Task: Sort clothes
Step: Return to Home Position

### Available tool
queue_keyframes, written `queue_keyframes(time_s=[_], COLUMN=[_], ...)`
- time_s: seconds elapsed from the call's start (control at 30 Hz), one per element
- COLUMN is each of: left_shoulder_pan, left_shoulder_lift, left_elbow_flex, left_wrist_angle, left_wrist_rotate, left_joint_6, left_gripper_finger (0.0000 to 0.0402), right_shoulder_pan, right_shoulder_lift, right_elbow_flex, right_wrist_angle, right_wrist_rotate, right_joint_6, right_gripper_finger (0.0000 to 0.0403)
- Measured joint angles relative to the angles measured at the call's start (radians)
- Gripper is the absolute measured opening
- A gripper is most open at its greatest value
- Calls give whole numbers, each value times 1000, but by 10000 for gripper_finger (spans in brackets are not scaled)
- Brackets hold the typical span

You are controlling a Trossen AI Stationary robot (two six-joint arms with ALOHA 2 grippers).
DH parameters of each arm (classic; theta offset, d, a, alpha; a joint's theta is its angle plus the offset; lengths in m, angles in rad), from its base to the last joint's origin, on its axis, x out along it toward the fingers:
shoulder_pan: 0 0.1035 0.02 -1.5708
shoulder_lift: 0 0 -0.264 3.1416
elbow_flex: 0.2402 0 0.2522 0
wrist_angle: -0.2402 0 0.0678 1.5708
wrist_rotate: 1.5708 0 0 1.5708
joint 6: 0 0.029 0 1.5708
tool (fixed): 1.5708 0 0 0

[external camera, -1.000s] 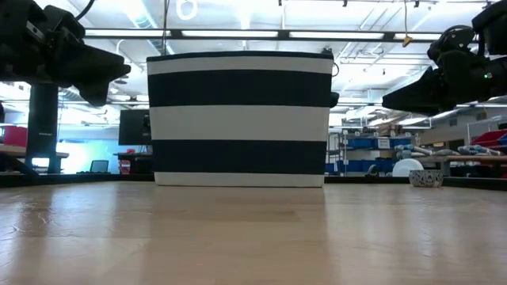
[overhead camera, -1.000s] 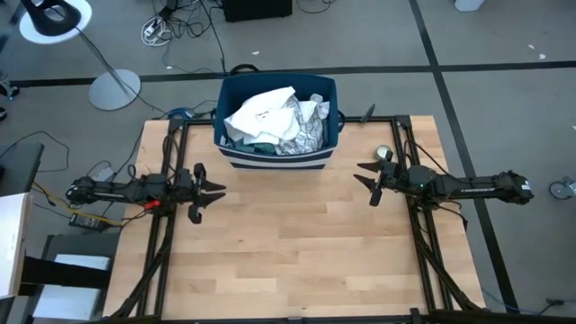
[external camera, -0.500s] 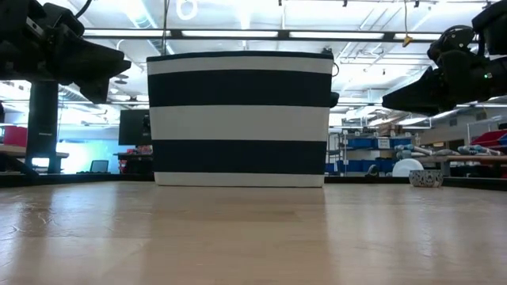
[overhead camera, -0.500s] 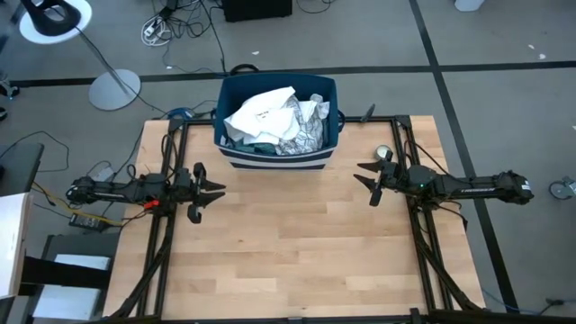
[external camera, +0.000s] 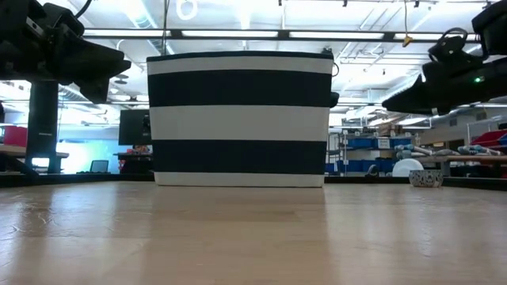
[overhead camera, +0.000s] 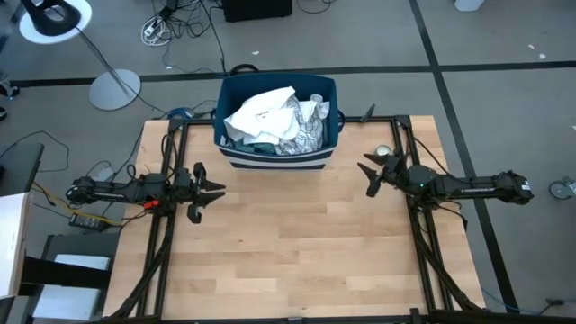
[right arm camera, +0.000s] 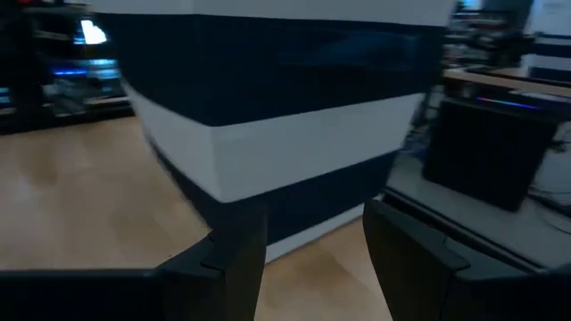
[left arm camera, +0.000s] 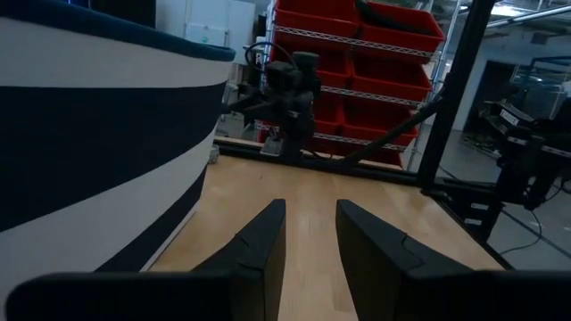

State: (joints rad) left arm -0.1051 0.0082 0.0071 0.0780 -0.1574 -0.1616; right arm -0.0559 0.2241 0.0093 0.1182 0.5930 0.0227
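Left arm (overhead camera: 117,191): stretched along the left side of the counter (overhead camera: 288,252), pointing inward toward the middle. In the low view it hangs above the wood without touching it.
Left jaws: parted by a narrow gap and holding nothing. In the left wrist view the two dark fingers (left arm camera: 259,259) frame a strip of bare wood, with the bin's striped wall close by.
Bin (overhead camera: 270,160): a dark blue tub with white bands, standing upright at the far middle edge of the counter, between the two arms and farther back than both. In the low view its striped wall (external camera: 238,119) rests flat on the wood.
Clothes: all that can be seen lie inside the bin, heaped up to about its rim.
White cloth (overhead camera: 261,110): crumpled on top of the heap, toward the bin's left side.
Teal cloth (overhead camera: 263,143): only a small dark scrap shows, under the white cloth's near edge.
White-and-grey patterned cloth (overhead camera: 304,133): bunched against the bin's right wall, touching the white cloth.
Right jaws: spread fairly wide and holding nothing. They are angled toward the bin's near right corner but stay apart from it. In the right wrist view the fingers (right arm camera: 236,245) frame the bin's banded wall.
Right arm (overhead camera: 468,188): stretched along the right side of the counter, raised above the wood.
Small pale round object (overhead camera: 383,151): on the counter just beside the right arm's wrist, on the far side. What it is cannot be told.
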Motion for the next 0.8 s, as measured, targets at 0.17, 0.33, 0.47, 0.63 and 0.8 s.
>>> queue_keyframes(time_s=[0.17,0.33,0.47,0.63,0.8], left_shoulder_pan=[0,0,0,0,0], left_shoulder_lift=[0,0,0,0,0], left_elbow_flex=[0,0,0,0,0], left_wrist_angle=[0,0,0,0,0], left_wrist_rotate=[0,1,1,1,1], left_joint_6=[0,0,0,0,0], left_gripper_finger=[106,106,106,106,106], right_shoulder_pan=[0,0,0,0,0], right_shoulder_lift=[0,0,0,0,0], right_elbow_flex=[0,0,0,0,0], right_wrist_angle=[0,0,0,0,0], right_wrist_rotate=[35,35,35,35,34], right_joint_6=[0,0,0,0,0], right_gripper_finger=[187,187,187,187,187])
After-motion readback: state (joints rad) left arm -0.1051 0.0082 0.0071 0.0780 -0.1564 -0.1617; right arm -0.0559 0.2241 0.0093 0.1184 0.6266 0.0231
